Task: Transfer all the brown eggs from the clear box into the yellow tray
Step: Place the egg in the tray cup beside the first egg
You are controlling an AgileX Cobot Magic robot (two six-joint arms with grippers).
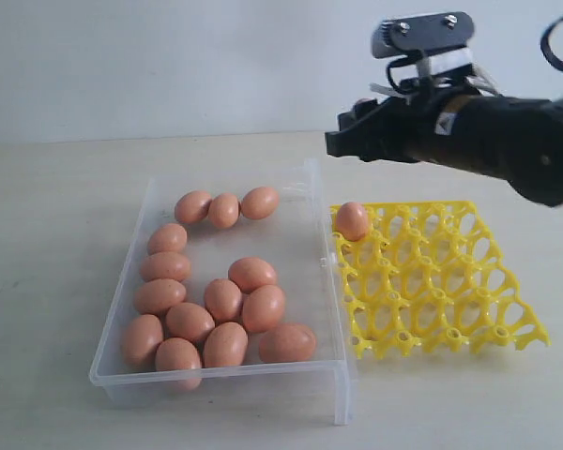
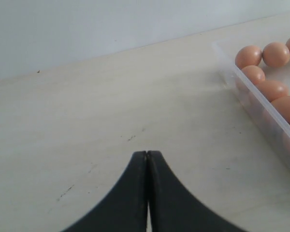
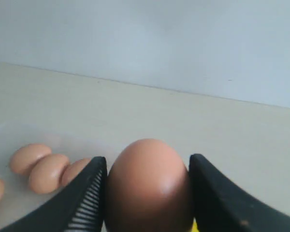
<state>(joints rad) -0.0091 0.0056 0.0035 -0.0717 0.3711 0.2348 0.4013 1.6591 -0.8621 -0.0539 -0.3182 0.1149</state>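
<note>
**Clear box crowded, one egg in the air**

The shallow transparent plastic clear box (image 1: 263,389) sits nearest on the pale tabletop (image 1: 47,234), with over a dozen smooth reddish-brown eggs (image 1: 223,300) lying loose inside. Just beside it on the right lies the bright yellow lattice egg tray (image 1: 450,339). A single brown egg (image 1: 352,220) sits in its far corner cup, next to the box. Above that corner hang the right fingers (image 3: 87,193), spread egg-wide and pressed against a lifted brown egg (image 3: 147,183). The left fingers (image 2: 125,193) are closed together, holding nothing, over bare tabletop beside the box.
</note>
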